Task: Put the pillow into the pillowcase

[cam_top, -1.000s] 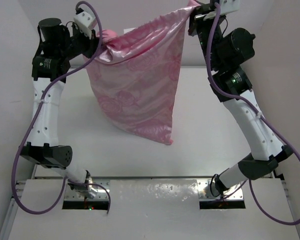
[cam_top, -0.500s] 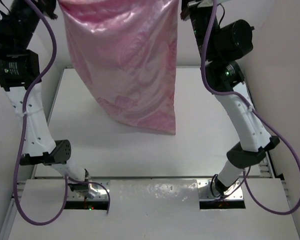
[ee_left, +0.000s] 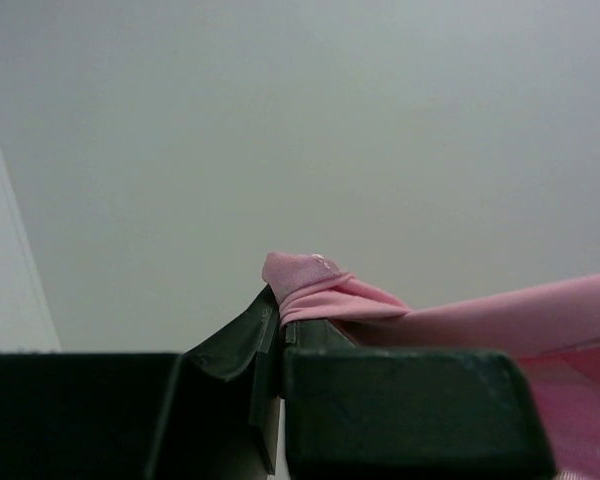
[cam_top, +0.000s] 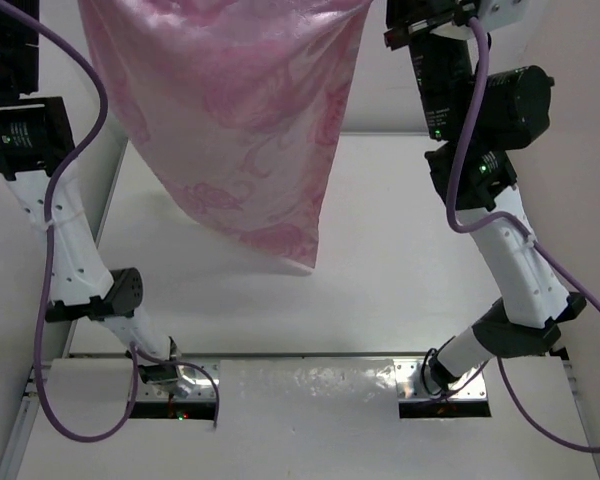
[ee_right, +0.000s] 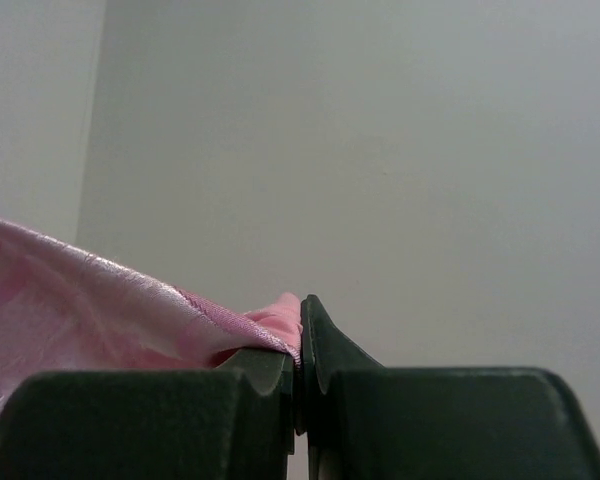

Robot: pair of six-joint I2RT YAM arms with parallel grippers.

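Note:
The pink satin pillowcase (cam_top: 230,120) hangs high above the table, stretched between both arms, its lower corner pointing down near the table's middle. My left gripper (ee_left: 280,320) is shut on a bunched pink corner of the pillowcase (ee_left: 310,285); in the top view that gripper is out of frame at the upper left. My right gripper (ee_right: 300,335) is shut on the other corner of the pillowcase (ee_right: 270,318) and sits at the top edge of the top view (cam_top: 395,30). The cream bear-print pillow does not show in any view.
The white table (cam_top: 400,250) lies below the hanging cloth. White walls stand on the left and right. Both arms reach up tall from their bases at the near edge, the left arm (cam_top: 65,240) and the right arm (cam_top: 510,260).
Both arms have risen and lifted the pillowcase higher. The left gripper has gone out of the top view's frame, and the cloth has spread wider and shifted left.

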